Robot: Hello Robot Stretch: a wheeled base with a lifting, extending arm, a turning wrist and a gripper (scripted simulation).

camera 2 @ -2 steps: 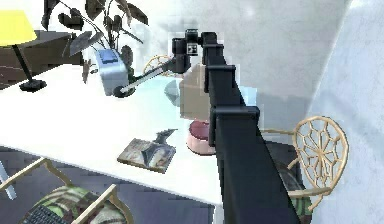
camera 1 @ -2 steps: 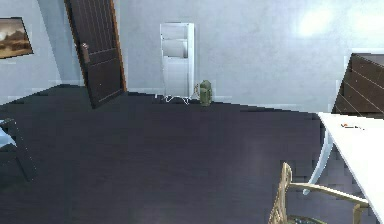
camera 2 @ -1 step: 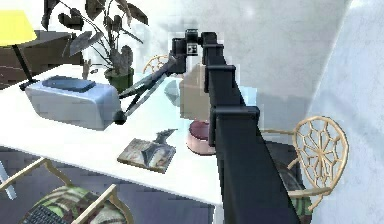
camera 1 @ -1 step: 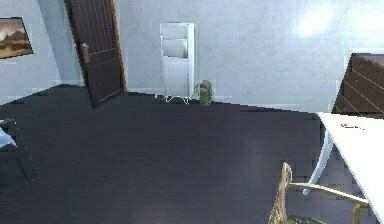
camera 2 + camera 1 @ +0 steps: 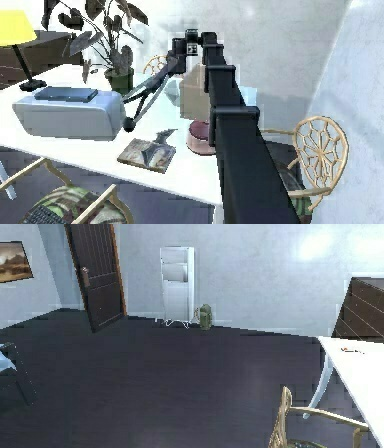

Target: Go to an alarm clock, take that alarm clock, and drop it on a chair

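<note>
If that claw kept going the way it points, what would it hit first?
Probably the white box on the table; the gripper aims at its end, though depth is unclear.

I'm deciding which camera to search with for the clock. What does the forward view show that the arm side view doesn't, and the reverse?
Forward view: a dark wooden door, a white wall rack, a small green thing on the floor.
Arm side view: the arm and claw, a potted plant, a white box-shaped device, a pink bowl, a round-backed wicker chair.
Both: the white table, a dark dresser, and probably the same wooden chair.
</note>
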